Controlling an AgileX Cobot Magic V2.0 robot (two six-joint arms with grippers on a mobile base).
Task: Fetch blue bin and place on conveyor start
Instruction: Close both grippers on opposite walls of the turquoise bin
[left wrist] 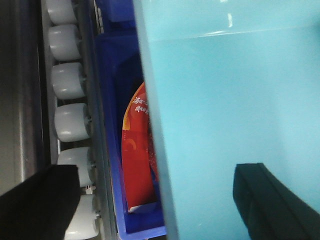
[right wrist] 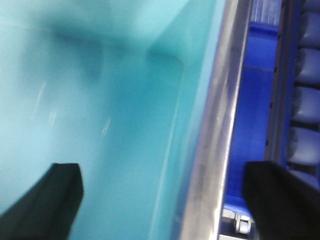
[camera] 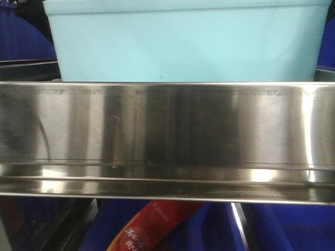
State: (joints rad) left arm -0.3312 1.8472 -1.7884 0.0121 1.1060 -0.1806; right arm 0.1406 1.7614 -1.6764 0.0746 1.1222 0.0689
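The blue bin (camera: 183, 47), a light turquoise tub, stands on the shelf just behind the steel rail and fills the top of the front view. In the left wrist view my left gripper (left wrist: 155, 172) is open and straddles the bin's (left wrist: 235, 100) left wall, one finger inside the tub and one outside. In the right wrist view my right gripper (right wrist: 162, 170) is open astride the right wall of the bin (right wrist: 100, 100), its rim (right wrist: 210, 150) running between the fingers. Neither pair of fingers touches the wall. The conveyor start is out of view.
A shiny stainless-steel shelf rail (camera: 167, 130) spans the front view below the bin. Dark blue crates (camera: 293, 230) sit underneath, one holding a red packet (camera: 152, 225). White rollers (left wrist: 70, 120) and a dark blue crate (left wrist: 112, 100) flank the bin's left; another blue crate (right wrist: 255, 100) lies on its right.
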